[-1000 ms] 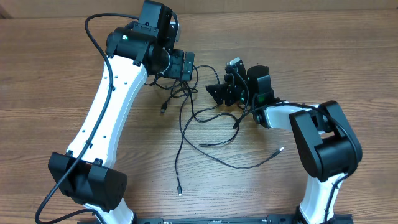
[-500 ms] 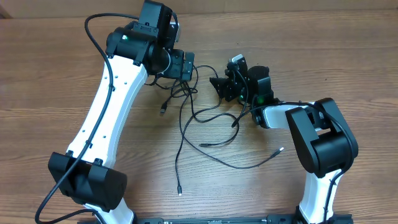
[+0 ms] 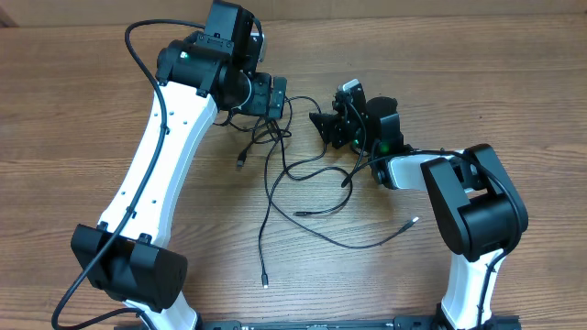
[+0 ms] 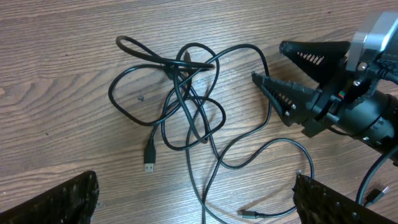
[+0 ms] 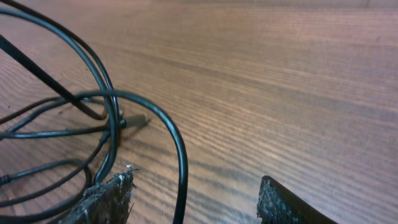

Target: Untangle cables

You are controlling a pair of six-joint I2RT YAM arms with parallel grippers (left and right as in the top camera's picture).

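Several thin black cables (image 3: 293, 170) lie tangled on the wooden table, knotted most densely under my left gripper (image 3: 277, 99). In the left wrist view the tangle (image 4: 185, 102) lies below the open, empty left gripper (image 4: 199, 208), and a USB plug (image 4: 149, 165) lies to the left. My right gripper (image 3: 324, 128) is open, low at the tangle's right side; its jaws also show in the left wrist view (image 4: 292, 81). In the right wrist view one cable loop (image 5: 179, 163) runs between the open right fingers (image 5: 196, 202) without being gripped.
Loose cable ends reach toward the table's front, one with a plug (image 3: 264, 281) and one silvery-tipped (image 3: 415, 220). The bare wooden table (image 3: 73, 137) spreads around the arms. The right arm's base (image 3: 477, 215) stands beside the cables.
My right gripper has shifted slightly toward the table's back, and its jaws have narrowed. The left arm and the cables have not visibly moved.
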